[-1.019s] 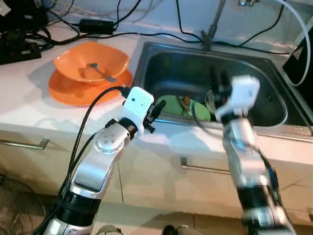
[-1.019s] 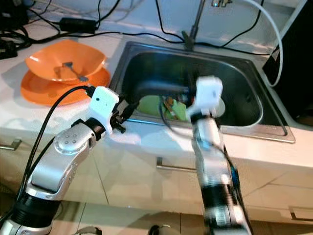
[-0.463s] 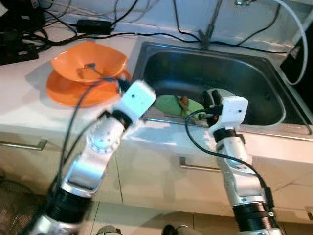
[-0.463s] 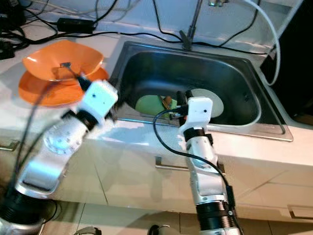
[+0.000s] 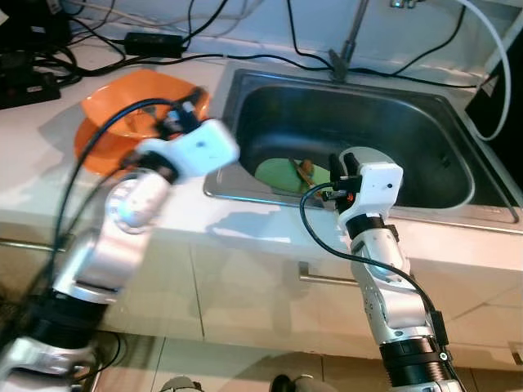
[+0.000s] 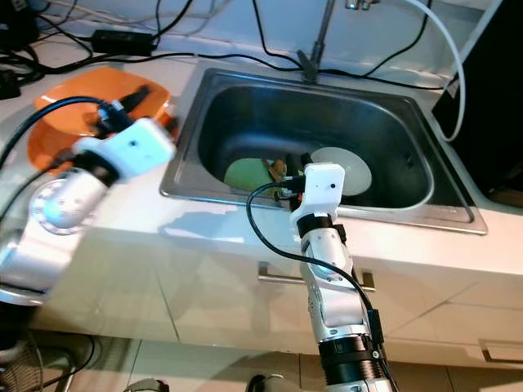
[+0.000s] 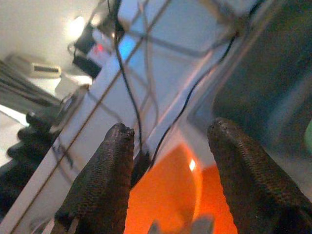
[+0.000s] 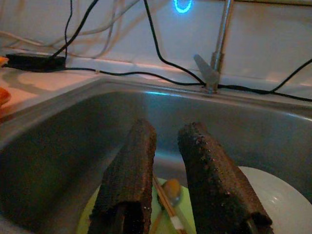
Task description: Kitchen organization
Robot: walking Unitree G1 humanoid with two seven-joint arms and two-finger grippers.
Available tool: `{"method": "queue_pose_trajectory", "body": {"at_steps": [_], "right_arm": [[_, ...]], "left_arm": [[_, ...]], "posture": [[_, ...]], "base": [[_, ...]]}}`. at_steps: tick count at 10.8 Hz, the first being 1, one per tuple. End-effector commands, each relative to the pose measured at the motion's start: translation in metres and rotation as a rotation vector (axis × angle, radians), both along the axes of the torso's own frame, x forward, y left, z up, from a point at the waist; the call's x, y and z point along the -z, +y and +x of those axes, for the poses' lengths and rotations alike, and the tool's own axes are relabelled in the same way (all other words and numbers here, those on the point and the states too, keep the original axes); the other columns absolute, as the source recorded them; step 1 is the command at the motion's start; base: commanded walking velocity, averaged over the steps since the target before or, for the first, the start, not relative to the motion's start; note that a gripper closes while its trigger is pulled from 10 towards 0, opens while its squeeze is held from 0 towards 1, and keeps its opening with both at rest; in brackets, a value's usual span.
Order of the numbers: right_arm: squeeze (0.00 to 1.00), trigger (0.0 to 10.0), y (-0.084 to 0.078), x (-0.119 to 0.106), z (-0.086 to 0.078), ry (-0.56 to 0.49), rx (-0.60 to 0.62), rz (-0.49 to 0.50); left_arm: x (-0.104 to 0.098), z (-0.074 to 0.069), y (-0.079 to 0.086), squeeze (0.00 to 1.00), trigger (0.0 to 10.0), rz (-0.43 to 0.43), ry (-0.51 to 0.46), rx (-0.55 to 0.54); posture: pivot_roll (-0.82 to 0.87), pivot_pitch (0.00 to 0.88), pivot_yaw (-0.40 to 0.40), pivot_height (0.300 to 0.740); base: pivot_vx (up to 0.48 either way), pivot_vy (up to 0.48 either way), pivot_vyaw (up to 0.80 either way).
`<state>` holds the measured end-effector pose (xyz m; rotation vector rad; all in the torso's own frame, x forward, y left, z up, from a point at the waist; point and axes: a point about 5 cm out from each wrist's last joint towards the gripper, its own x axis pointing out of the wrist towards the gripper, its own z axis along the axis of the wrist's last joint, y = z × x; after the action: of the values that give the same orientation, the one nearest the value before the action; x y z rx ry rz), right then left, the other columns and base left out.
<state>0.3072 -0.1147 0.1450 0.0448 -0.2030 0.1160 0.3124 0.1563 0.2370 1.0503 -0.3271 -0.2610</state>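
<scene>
Since a second ago the left arm has swung away from the sink (image 5: 458, 122) rim toward the orange bowl (image 5: 135, 114) on the counter beside the sink, and the right arm has settled at the sink's front edge. The left gripper (image 7: 168, 161) hangs just above the bowl, its fingers spread wide with nothing between them. The right gripper (image 8: 168, 170) points forward across the sink with a narrow gap between its fingers, empty, above the green plate (image 5: 282, 171) that carries a spoon (image 8: 171, 187); a white plate (image 6: 343, 167) lies just beside it on the sink floor. The step in hand looks like reaching for dishes to sort. Next, the left gripper would need to descend onto the bowl's rim and close.
</scene>
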Motion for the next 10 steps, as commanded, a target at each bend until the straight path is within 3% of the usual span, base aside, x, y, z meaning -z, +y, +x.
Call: {"method": "queue_pose_trajectory", "body": {"at_steps": [1,6,10], "right_arm": [[0.0,10.0,0.0,-0.003,0.003,-0.003,0.002,-0.006],[0.0,10.0,0.0,-0.003,0.004,0.001,0.006,-0.003],[0.0,10.0,-0.001,-0.002,0.004,0.005,0.01,-0.005]], "left_arm": [[0.007,0.0,0.004,0.0,10.0,0.039,0.026,-0.01],[0.028,-0.003,0.014,0.0,10.0,0.147,0.113,-0.034],[0.028,0.008,0.012,0.0,10.0,0.185,0.083,-0.089]], "posture": [[0.01,0.083,-0.096,0.74],[0.01,0.088,-0.099,0.74],[0.01,0.086,-0.097,0.74]], "base": [[0.0,0.0,0.0],[0.0,0.0,0.0],[0.0,0.0,0.0]]}}
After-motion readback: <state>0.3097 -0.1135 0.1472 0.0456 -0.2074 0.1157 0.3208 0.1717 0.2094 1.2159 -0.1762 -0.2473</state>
